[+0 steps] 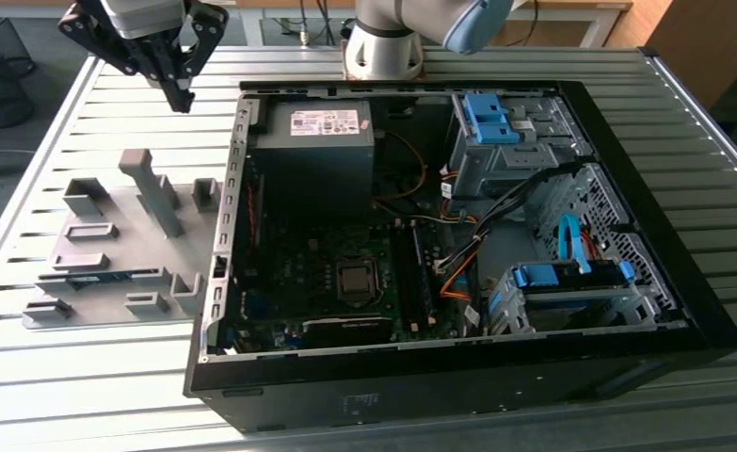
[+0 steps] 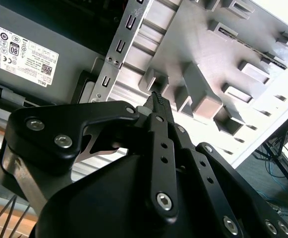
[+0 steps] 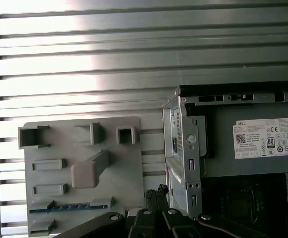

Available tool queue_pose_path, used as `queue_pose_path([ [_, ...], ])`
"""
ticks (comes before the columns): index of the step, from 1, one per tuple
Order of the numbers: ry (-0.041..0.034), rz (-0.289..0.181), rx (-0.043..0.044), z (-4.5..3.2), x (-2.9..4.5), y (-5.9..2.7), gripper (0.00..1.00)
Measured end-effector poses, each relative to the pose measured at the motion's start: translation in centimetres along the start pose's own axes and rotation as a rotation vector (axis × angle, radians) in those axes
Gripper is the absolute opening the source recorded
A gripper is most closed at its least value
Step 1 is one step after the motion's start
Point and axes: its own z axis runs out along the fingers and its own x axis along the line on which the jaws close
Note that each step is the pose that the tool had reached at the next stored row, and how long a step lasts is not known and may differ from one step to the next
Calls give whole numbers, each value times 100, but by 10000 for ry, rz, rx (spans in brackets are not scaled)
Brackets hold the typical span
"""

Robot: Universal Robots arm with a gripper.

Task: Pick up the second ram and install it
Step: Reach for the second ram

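As it hovers, end effector (image 1: 181, 97) pinched, downward

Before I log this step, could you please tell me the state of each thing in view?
Case: on its side on the table, open, insides exposed.
Fixture: flat on the table, beside the case.
Ram: lying in a fixture slot, not gripped.
Gripper: shut, empty, up above the table.

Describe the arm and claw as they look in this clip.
The arm is pale silver-grey tubing with a light blue cap on one joint. The claw is black, with jointed link fingers dotted with silver screws and holes, tapering to ridged tips, mounted on a light grey wrist.
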Motion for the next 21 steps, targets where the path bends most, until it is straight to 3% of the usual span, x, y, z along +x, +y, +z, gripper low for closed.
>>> queue_pose_path([
  [21, 0, 0, 0, -1, 121, -9, 10],
])
